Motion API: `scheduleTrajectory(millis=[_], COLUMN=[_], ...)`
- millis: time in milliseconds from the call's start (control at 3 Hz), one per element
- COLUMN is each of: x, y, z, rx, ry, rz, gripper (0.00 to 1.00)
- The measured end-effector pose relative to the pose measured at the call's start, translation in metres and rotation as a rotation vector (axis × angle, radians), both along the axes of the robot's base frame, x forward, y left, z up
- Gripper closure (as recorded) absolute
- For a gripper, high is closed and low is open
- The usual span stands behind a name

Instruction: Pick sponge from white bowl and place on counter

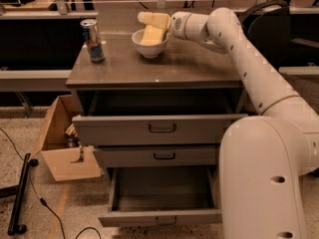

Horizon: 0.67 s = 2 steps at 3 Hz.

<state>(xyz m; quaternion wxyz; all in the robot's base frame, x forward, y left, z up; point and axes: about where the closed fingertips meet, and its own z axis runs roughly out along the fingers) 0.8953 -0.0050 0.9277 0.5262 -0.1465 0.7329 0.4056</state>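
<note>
Glossy tabletop [199,66]; shiny metal can [93,40]; smooth, probably ceramic bowl [149,48]; soft matt sponge [151,35]; plastic-looking hand [143,18] just above the bowl.

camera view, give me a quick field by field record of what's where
counter: glossy grey-brown top
white bowl: on the counter, toward the back
sponge: in the white bowl, tilted, sticking up past the rim
pincer: close above the sponge, contact unclear
can: upright, left of the white bowl
top drawer: pulled out
bottom drawer: pulled out
</note>
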Motion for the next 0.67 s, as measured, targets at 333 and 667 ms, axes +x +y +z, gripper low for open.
scheduleTrajectory(millis=[333, 667], x=[0.0008, 0.0003], y=[-0.0023, -0.004], z=[-0.0109, -0.0158], rx=[-0.003, -0.004], ry=[0.021, 0.027], rz=[-0.012, -0.017], gripper=[0.16, 0.4])
